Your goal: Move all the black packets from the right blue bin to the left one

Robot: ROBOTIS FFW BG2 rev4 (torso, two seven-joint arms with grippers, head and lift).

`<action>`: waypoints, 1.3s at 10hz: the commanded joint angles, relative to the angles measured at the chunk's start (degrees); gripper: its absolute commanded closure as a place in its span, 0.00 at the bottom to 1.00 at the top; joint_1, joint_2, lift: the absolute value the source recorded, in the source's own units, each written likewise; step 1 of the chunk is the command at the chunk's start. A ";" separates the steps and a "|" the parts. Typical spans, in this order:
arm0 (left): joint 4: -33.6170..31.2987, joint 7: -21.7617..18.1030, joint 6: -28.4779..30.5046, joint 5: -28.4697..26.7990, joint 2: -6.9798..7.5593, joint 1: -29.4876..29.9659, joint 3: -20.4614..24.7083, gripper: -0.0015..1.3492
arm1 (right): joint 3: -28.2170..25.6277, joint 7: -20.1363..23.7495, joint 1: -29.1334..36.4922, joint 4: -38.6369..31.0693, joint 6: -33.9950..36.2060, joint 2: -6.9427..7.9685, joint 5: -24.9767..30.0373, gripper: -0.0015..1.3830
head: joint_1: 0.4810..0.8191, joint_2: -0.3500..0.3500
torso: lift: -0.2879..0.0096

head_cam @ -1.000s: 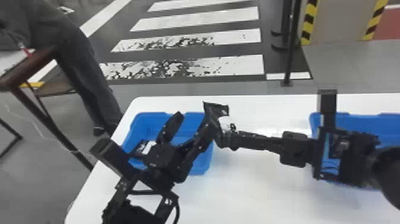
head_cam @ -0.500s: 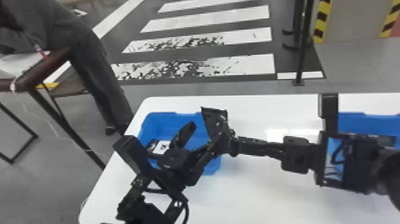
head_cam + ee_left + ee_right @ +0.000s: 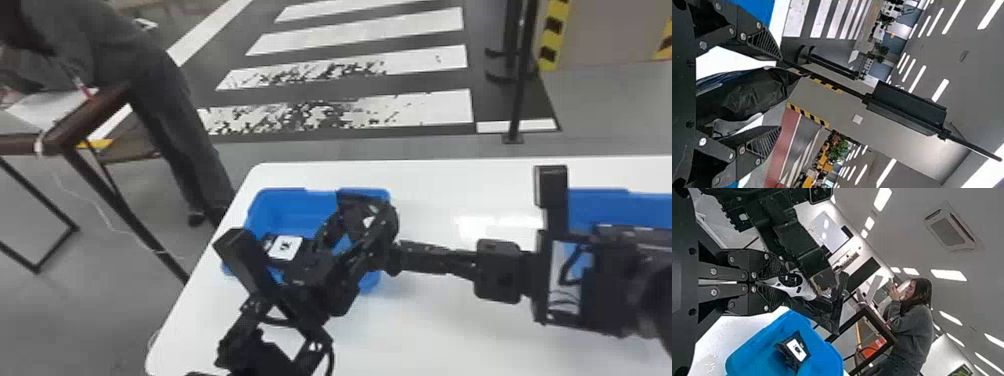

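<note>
Black packet (image 3: 750,94) is at the two grippers, raised above the left blue bin (image 3: 285,207). Right gripper (image 3: 400,252): fingers drawn together, pinching the packet near its white label (image 3: 807,291). Left gripper (image 3: 360,222): fingers spread well apart, packet body sitting in the gap between them. Space shows between the packet and one left finger; the other finger is near a loose grey edge next to the packet, can't tell if it touches. So the grip I can confirm is the right one. Packet looks creased, dark side toward the left wrist camera. Below the grippers, inside the left bin: another black packet (image 3: 286,247), white label facing up, apart from the right gripper's fingers. Left arm comes in from the bottom edge of the head view, its wrist on the near side of that bin. Right arm reaches across from the right edge. Back along it from its fingertips, the right blue bin (image 3: 600,205) sits behind the wrist, partly hidden by it; can't tell what's inside. Both bins stand on the white table (image 3: 425,325). Farther out past the grippers: brown desk (image 3: 97,115) off to the robot's left, white crossing stripes (image 3: 430,107) on the floor ahead, black post (image 3: 520,95) ahead and to the right.
</note>
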 commanded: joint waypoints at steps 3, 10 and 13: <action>-0.27 0.51 2.38 0.58 -0.02 0.01 -0.61 0.60 | 0.02 -0.29 0.14 0.39 -0.07 -0.09 0.00 0.82 | 0.63 0.93 | 0.50; 0.02 2.62 -3.25 -1.59 -0.20 -0.13 2.36 0.60 | -0.78 -0.47 1.26 0.81 -0.49 -0.09 0.34 0.04 | 0.63 0.96 | 0.50; 4.66 3.93 -8.17 -11.99 -0.29 -3.93 5.33 0.60 | -3.87 -0.64 2.53 0.81 -0.77 -0.09 0.34 0.03 | 0.63 1.00 | 0.50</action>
